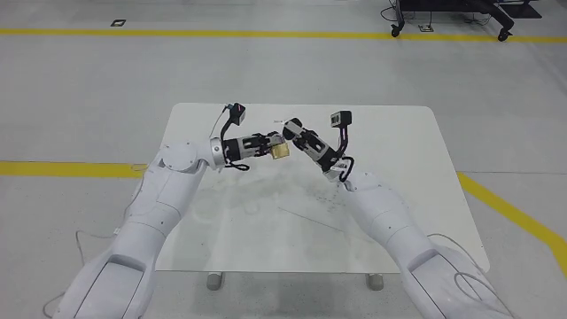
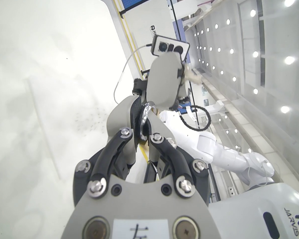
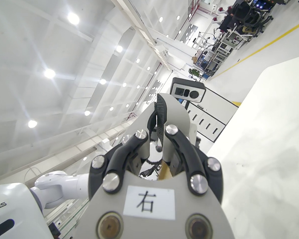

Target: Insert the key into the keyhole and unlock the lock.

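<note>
Right now you've got L gripper [image 1: 269, 147] clamped on brass lock [image 1: 280, 151], shackle [image 2: 145, 116] pinched betw its fingers, held above table [image 1: 399, 146] centre. R gripper [image 1: 290, 129] just beside lock, fingers narrow, nearly together; can't tell what they pinch

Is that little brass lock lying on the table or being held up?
Held up. The left gripper is shut on the lock, above the table; its silver shackle sits pinched between the fingers.
</note>
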Tool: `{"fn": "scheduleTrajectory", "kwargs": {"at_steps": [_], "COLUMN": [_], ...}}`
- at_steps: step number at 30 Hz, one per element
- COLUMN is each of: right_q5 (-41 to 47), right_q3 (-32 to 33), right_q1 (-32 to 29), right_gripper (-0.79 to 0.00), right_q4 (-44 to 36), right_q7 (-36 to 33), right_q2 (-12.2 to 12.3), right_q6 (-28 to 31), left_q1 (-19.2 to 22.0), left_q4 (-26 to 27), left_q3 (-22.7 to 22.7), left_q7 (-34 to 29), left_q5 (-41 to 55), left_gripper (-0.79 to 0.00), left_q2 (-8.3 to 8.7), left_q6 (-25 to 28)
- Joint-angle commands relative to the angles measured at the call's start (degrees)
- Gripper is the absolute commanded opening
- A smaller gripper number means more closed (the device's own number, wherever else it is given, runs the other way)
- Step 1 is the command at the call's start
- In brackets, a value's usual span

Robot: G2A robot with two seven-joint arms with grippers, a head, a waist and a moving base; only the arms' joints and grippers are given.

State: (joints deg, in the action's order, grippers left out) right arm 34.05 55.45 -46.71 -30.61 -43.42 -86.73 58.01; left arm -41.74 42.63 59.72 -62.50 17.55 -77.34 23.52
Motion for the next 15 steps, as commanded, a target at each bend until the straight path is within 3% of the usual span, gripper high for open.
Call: {"fn": "scheduleTrajectory", "kwargs": {"at_steps": [1,3,12,15], "right_q5": [0.88,1.51,1.93,1.93], "right_q3": [0.36,0.86,1.13,1.13], "right_q1": [-0.19,-0.24,-0.24,-0.24], "right_gripper": [-0.785,-0.785,-0.785,-0.785], "right_q4": [-0.27,-0.19,-0.05,-0.05], "right_q7": [-1.54,-2.15,-1.91,-1.91], "right_q2": [0.14,0.29,0.32,0.32], "right_q6": [-0.01,-0.01,-0.07,-0.07], "left_q1": [0.86,2.15,2.15,1.53], "left_q4": [-1.13,-2.75,-2.75,-1.66], "left_q3": [-0.29,-0.74,-0.74,-1.76], "left_q7": [-1.74,-2.05,-2.05,-0.02], "left_q5": [1.54,1.41,1.41,-1.26], "left_gripper": [-0.785,-0.785,-0.785,-0.785], "left_q2": [-0.20,-0.37,-0.37,-0.34], "left_q6": [-4.85,-8.54,-8.54,-12.15]}}
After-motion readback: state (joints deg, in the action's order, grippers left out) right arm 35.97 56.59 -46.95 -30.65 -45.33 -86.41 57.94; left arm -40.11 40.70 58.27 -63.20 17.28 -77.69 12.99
